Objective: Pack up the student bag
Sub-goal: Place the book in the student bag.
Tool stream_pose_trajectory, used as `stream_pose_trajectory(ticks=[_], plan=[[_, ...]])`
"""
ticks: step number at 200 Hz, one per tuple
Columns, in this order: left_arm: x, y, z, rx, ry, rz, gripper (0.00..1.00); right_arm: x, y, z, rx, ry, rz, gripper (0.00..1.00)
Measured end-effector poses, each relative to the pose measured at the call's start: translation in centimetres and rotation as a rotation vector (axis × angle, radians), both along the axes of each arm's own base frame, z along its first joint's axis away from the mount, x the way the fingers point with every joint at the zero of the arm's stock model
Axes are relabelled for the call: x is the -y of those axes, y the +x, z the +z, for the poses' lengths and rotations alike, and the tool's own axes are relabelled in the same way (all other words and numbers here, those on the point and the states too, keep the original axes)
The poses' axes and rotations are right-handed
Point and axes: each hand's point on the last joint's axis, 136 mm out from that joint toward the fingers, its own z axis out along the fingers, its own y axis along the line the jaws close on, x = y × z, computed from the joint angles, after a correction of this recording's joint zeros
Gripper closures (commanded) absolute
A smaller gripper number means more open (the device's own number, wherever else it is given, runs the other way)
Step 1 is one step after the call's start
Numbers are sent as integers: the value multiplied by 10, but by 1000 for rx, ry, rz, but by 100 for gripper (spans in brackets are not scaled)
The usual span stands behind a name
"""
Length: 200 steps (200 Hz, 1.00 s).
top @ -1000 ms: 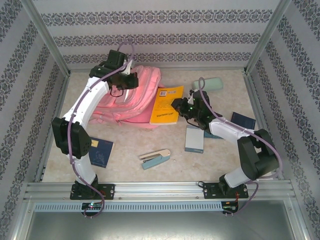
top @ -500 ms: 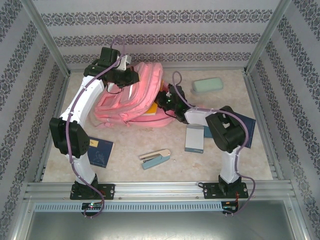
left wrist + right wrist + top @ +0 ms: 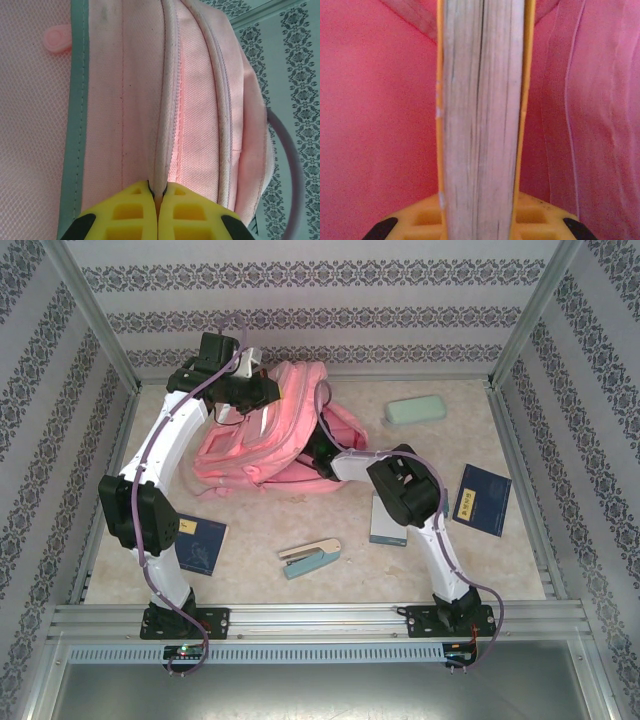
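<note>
The student bag (image 3: 285,435), a big pink one, lies on the far left-of-centre part of the table (image 3: 250,530), close to the far wall. Its right end is lifted and gapes toward the right arm.

The left gripper (image 3: 255,390) sits at the far upper edge of the bag. In the left wrist view its yellow fingers (image 3: 130,212) are pressed together on a thin fold of the pink fabric (image 3: 200,100), right where the zip seam runs, so it pinches the edge of the bag.

The right arm reaches left from its base, and its wrist goes into the bag's opening. In the right wrist view the right gripper (image 3: 480,212) clamps a thick book (image 3: 480,100) with yellow covers, its page edges facing the camera and standing upright between the fingers. Pink fabric (image 3: 370,125) lies on both sides of the book, so it seems to be inside the bag, though how deep is hard to judge.

A mint-green pencil case (image 3: 416,410) lies at the far right, well apart from the bag. A dark blue booklet (image 3: 482,498) lies on the right. A grey notebook (image 3: 385,525) lies partly under the right arm. A stapler (image 3: 310,558) lies near the middle, toward the near edge. Another blue book (image 3: 203,543) lies at the near left, just beside the left arm.
</note>
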Motion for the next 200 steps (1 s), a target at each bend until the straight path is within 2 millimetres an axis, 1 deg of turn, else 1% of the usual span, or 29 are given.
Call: stream_pose_trajectory(ticks=[12, 29, 38, 42, 48, 53, 75, 90, 99, 102, 107, 109, 114, 143, 169, 177, 180, 182, 200], plan=[[0, 2, 0, 2, -5, 5, 100, -8, 2, -3, -7, -9, 2, 83], [-1, 4, 1, 1, -11, 14, 100, -17, 4, -8, -20, -25, 13, 81], [-2, 5, 1, 2, -11, 16, 100, -20, 3, -10, -26, -35, 19, 76], [-2, 5, 0, 1, -11, 17, 100, -20, 3, -10, -30, -42, 20, 71], [-2, 5, 1, 2, -11, 17, 100, -21, 2, -11, -30, -49, 26, 62], [-2, 5, 0, 2, -10, 17, 100, -21, 2, -11, -26, -53, 30, 57], [-4, 6, -1, 3, -5, 24, 100, -21, -2, -16, -19, -80, 45, 44], [-6, 6, -2, 0, -4, 26, 100, -16, -7, -19, -25, -106, 49, 41], [-7, 7, -4, -3, -3, 27, 100, -10, -9, -17, -24, -121, 47, 40], [-7, 7, -5, -3, -3, 28, 100, -8, -10, -16, -23, -126, 47, 36], [-8, 7, -5, -3, -5, 28, 100, -6, -12, -15, -22, -134, 48, 34], [-8, 7, -6, -4, -5, 28, 100, -5, -12, -14, -21, -136, 48, 31], [-8, 8, -7, -3, -8, 28, 100, 0, -13, -12, -25, -142, 44, 30], [-14, 11, -11, -1, -16, 34, 100, 27, -21, 0, -18, -171, 26, 30], [-22, 16, -15, 2, -12, 54, 100, 60, -25, 16, -12, -179, -17, 30], [-25, 17, -17, 2, -7, 61, 100, 70, -27, 20, -9, -182, -28, 30], [-26, 18, -18, 1, -4, 64, 100, 77, -30, 23, -7, -185, -37, 30], [-27, 18, -18, 1, -4, 65, 100, 77, -30, 23, -7, -185, -37, 30], [-30, 19, -24, -7, 5, 74, 100, 99, -38, 33, -1, -193, -59, 30]])
